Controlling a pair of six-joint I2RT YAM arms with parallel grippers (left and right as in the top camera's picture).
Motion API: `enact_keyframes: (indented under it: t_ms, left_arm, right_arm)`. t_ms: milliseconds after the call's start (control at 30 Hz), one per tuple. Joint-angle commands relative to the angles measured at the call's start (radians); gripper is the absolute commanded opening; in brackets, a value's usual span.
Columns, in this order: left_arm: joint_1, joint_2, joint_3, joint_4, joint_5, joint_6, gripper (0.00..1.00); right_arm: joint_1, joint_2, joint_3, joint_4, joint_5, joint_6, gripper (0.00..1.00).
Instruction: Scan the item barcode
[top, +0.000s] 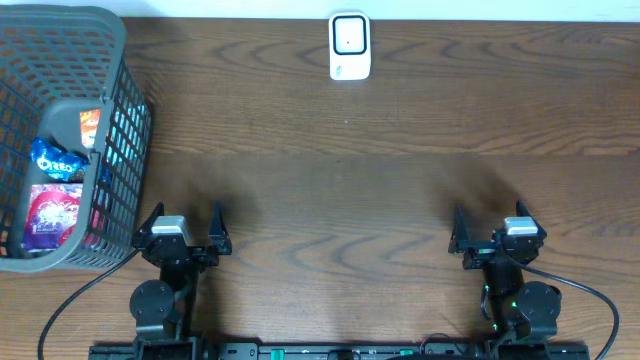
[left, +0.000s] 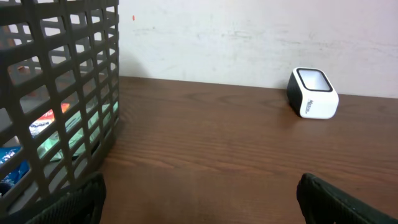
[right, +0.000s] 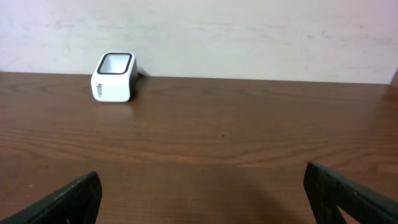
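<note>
The white barcode scanner (top: 349, 45) stands at the far middle of the wooden table, also visible in the left wrist view (left: 313, 93) and the right wrist view (right: 114, 76). The items lie in a grey mesh basket (top: 120, 60) at the left: a blue Oreo pack (top: 58, 158), a purple-red packet (top: 55, 215) and an orange packet (top: 90, 125). My left gripper (top: 185, 215) (left: 202, 202) is open and empty near the front edge, just right of the basket. My right gripper (top: 489, 218) (right: 202, 199) is open and empty at the front right.
The basket wall (left: 62, 93) fills the left of the left wrist view, close to the left finger (left: 81, 199). A pale wall runs behind the table's far edge. Bare wood lies between the grippers and the scanner.
</note>
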Motion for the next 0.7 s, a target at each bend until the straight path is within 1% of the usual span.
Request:
enact_keyframes:
  t_ms: [0,167,200,233,300,400,467,567,667]
  left_arm:
    - [-0.002,0.0,-0.01,-0.043,0.024,0.021,0.98]
    - [-0.002,0.0,-0.01,-0.042,0.027,0.019,0.98]
    - [-0.003,0.0,-0.01,-0.039,0.045,0.007,0.98]
    - [-0.002,0.0,-0.01,-0.037,0.081,-0.018,0.98]
    - [-0.002,0.0,-0.01,-0.026,0.201,-0.111,0.98]
    - [-0.002,0.0,-0.01,-0.012,0.396,-0.278,0.98]
    - [-0.002,0.0,-0.01,-0.011,0.396,-0.288,0.98]
    - [-0.003,0.0,-0.01,0.032,0.406,-0.315,0.98]
    - [-0.003,0.0,-0.01,0.145,0.488,-0.329,0.98]
  right_arm:
    - [-0.006,-0.001,-0.005,0.0,0.009,0.007,0.99]
    - [-0.006,-0.001,-0.005,0.0,0.009,0.007,0.99]
    - [-0.006,-0.001,-0.005,0.0,0.009,0.007,0.99]
    - [-0.006,-0.001,-0.005,0.0,0.009,0.007,0.99]
    - [-0.006,-0.001,-0.005,0.0,0.009,0.007,0.99]
    - [-0.006,-0.001,-0.005,0.0,0.009,0.007,0.99]
    - [-0.006,-0.001,-0.005,0.0,0.009,0.007,0.99]
    - [-0.006,-0.001,-0.005,0.0,0.009,0.007,0.99]
    - [-0.006,-0.001,-0.005,0.0,0.009,0.007,0.99]
